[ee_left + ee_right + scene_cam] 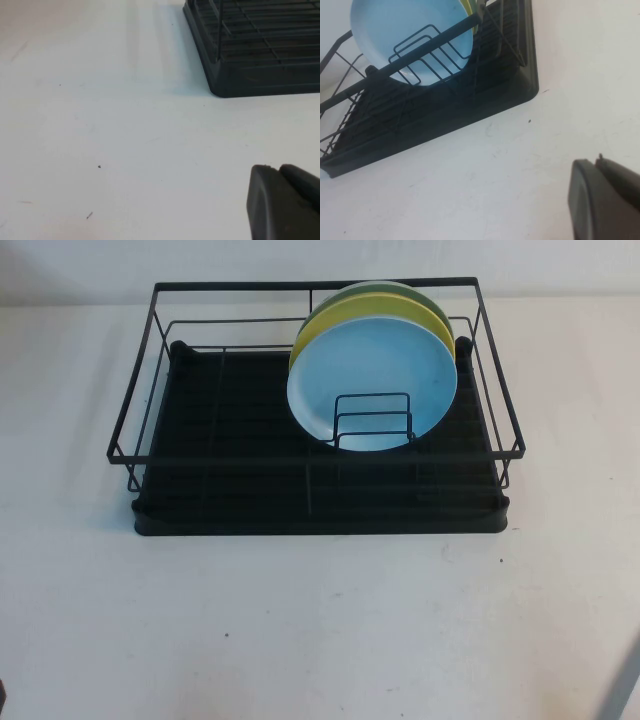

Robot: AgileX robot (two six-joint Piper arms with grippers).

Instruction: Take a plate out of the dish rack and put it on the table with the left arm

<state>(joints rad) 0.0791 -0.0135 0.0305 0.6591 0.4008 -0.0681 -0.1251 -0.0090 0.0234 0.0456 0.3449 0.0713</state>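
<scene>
Plate: we see the light blue plate (372,380) standing upright on edge in the dish rack, right of the rack's middle and frontmost of three, behind the small wire dividers (373,420); it has not been lifted.
Desk: the white desk (320,620) carries the rack, and we see bare surface in front of the rack and to both its sides, so there is room to set the plate down.
Dish rack: the black wire dish rack (230,455) on its tray is our landmark; apart from the three plates its slots hold nothing.
Other plates: the yellow plate (345,315) leans just behind the blue one, and the green plate (400,290) behind that.
Left end effector: the left end effector (285,202) sits low over the desk, off the rack's near left corner and apart from it; its fingers are shut.
Right end effector: the right end effector (605,200) sits off the rack's near right corner, holding nothing that we can see; its fingers are likewise shut.
Progress: we judge nothing done yet; reach, grasp, lift-out and placing all remain.
</scene>
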